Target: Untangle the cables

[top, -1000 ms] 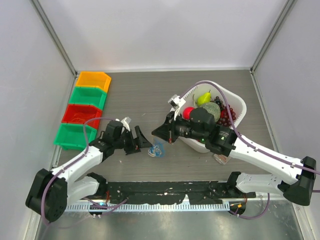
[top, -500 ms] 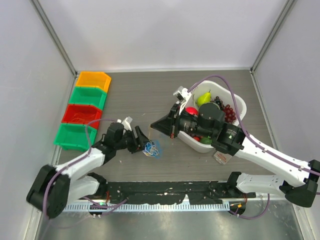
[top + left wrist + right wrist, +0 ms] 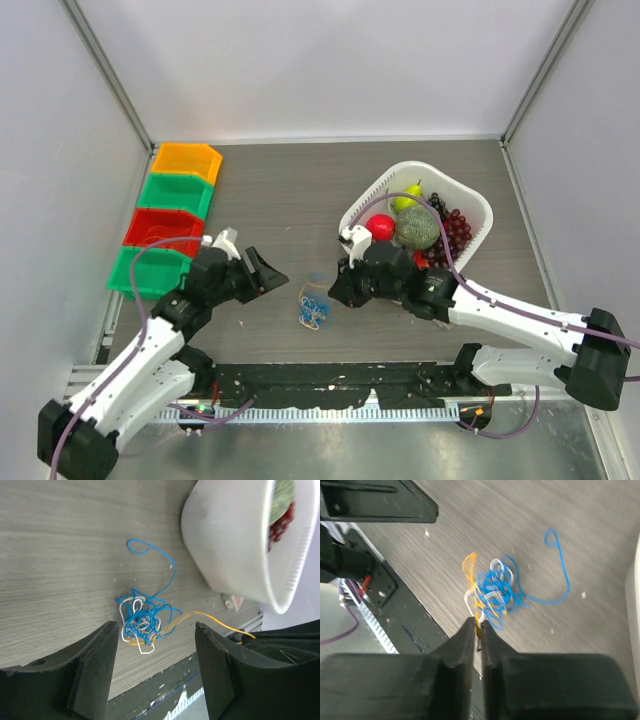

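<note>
The cables [image 3: 313, 310] are a small tangle of thin blue, white and orange wires lying on the grey table, with one blue loop trailing away. My left gripper [image 3: 280, 278] hangs open just left of the tangle, not touching it. In the left wrist view the cables [image 3: 142, 620] lie beyond the wide-apart fingers [image 3: 95, 665], and an orange wire runs off to the right. My right gripper [image 3: 335, 291] sits at the tangle's right side. In the right wrist view the right gripper [image 3: 479, 625] is shut on an orange wire leading out of the cables [image 3: 495, 590].
A white basket [image 3: 478, 203] of fruit stands right of centre behind the right arm, and its wall [image 3: 225, 545] fills the left wrist view's upper right. Orange, green and red bins [image 3: 160, 228] line the left edge. A black rail [image 3: 330, 380] runs along the near edge.
The left gripper reached the tangle, then drew back left and stands open. The right gripper came down toward the tangle with the orange wire it already held.
</note>
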